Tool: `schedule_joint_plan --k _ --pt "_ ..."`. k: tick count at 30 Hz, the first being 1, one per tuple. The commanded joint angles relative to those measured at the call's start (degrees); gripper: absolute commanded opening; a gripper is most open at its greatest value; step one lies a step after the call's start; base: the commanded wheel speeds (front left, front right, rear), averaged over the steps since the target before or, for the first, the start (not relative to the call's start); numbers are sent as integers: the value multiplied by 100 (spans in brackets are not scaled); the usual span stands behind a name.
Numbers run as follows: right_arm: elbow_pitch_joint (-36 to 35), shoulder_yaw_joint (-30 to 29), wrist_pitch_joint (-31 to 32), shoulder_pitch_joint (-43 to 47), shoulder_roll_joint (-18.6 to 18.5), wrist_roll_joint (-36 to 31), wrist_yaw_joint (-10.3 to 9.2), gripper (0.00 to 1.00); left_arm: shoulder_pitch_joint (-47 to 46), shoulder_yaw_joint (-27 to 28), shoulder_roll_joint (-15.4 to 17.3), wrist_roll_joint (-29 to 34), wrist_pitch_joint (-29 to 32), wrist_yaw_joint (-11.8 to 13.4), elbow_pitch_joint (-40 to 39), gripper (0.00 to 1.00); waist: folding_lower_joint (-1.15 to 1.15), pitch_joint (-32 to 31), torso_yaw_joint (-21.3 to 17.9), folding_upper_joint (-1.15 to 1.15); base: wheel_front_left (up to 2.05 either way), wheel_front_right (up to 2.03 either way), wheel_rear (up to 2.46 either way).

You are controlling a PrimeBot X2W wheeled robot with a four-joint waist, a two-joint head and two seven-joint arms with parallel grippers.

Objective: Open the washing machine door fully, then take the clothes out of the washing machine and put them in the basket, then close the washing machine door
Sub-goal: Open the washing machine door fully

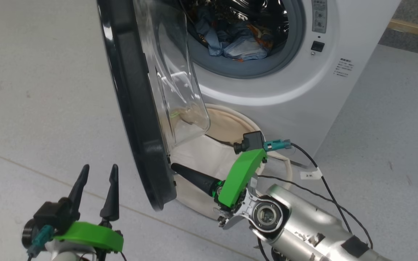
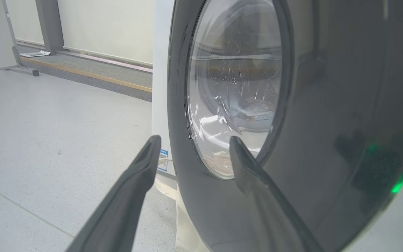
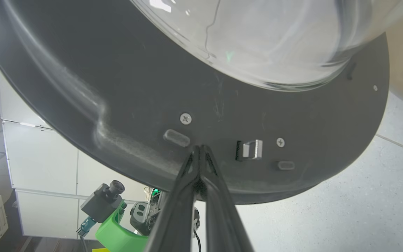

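The large white front-loading washing machine (image 1: 285, 90) stands on the pale grey floor (image 1: 31, 72), and its big round door with the glossy black rim and clear glass bowl (image 1: 132, 108) hangs swung out from the left edge of the machine's front, nearly edge-on in the head view. Inside the steel drum, at the bottom of the opening just behind the grey rubber ring, lie the light blue clothes with orange-brown print (image 1: 238, 40), bunched in a heap. Down on the floor, tight against the foot of the machine's front, sits the round cream canvas basket (image 1: 201, 156); the glass bowl of the door hangs over its left rim.

Now the right gripper (image 1: 174, 166): its two long dark fingers are pressed together into one point, pinching nothing. The right wrist view puts that point (image 3: 199, 148) right against the inner black face of the door near its bottom edge, between a small oval bump and a metal latch catch (image 3: 252, 149), just below a screw.

The left gripper (image 1: 100, 167) is on the other side, by the door's outer face. Its fingers are spread wide with nothing between them, and in the left wrist view (image 2: 195, 139) they point at the lower part of the glass, near the door but clear of it.
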Motion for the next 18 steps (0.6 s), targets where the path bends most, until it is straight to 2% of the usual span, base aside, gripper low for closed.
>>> schedule_joint_plan --k 1,2,3,9,15,18 --pt "-132 60 -216 -168 138 22 2 0 -194 245 156 -52 -69 -27 -165 100 0 -12 -24 0 0 0 0" --pt "-130 129 -254 -187 138 15 2 42 -202 269 165 -77 -69 -28 -150 100 0 -31 -41 0 0 0 0" --pt "-110 184 -405 -252 138 -99 2 100 -217 311 223 -104 -69 -29 -106 100 0 -53 -91 0 0 0 0" --pt "-3 184 -1112 -361 44 -731 2 100 -262 429 436 -102 -69 -31 8 100 0 -147 -274 0 0 0 0" --pt "78 11 -2260 -247 -417 -1283 2 100 -243 688 727 -240 -69 -33 86 100 0 -273 -570 0 0 0 0" --pt "163 -164 -2517 -136 -628 -1687 2 100 -215 808 906 -285 -69 -33 93 100 0 -323 -706 0 0 0 0"
